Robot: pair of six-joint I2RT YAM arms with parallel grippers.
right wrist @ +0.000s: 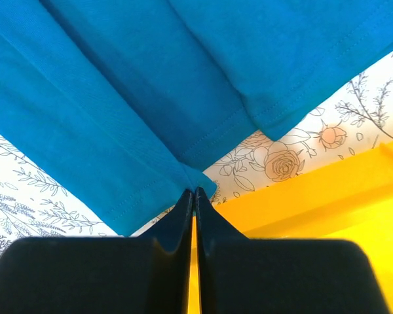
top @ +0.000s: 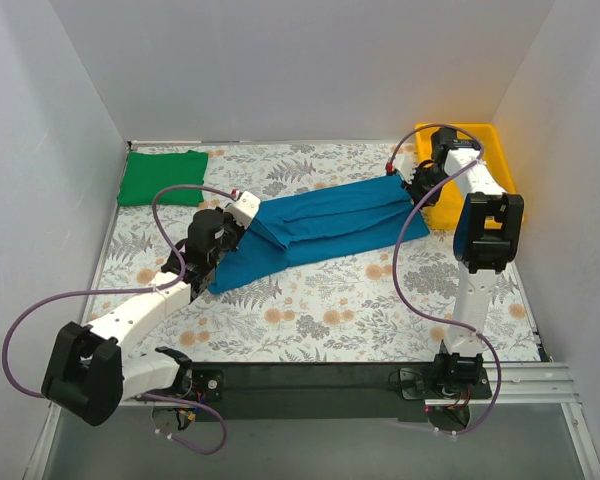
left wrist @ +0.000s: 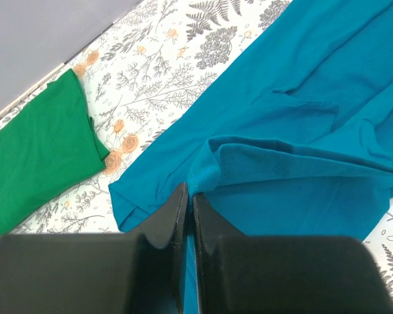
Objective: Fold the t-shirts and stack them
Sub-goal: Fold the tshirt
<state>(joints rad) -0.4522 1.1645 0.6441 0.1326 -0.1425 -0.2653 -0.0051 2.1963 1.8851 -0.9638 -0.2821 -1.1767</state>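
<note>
The teal-blue t-shirt (top: pixel 320 228) is stretched in a long band across the middle of the table, between both grippers. My left gripper (top: pixel 242 222) is shut on a folded edge of it (left wrist: pixel 213 171) at its left end. My right gripper (top: pixel 408 180) is shut on a hemmed corner of it (right wrist: pixel 198 178) at its right end. The green t-shirt (top: pixel 162 177) lies folded at the far left, and shows in the left wrist view (left wrist: pixel 33 157). No neck label shows.
A yellow plastic tray (top: pixel 494 148) stands at the far right corner, just behind my right gripper; its wall shows in the right wrist view (right wrist: pixel 314 196). White walls close the table's left, back and right sides.
</note>
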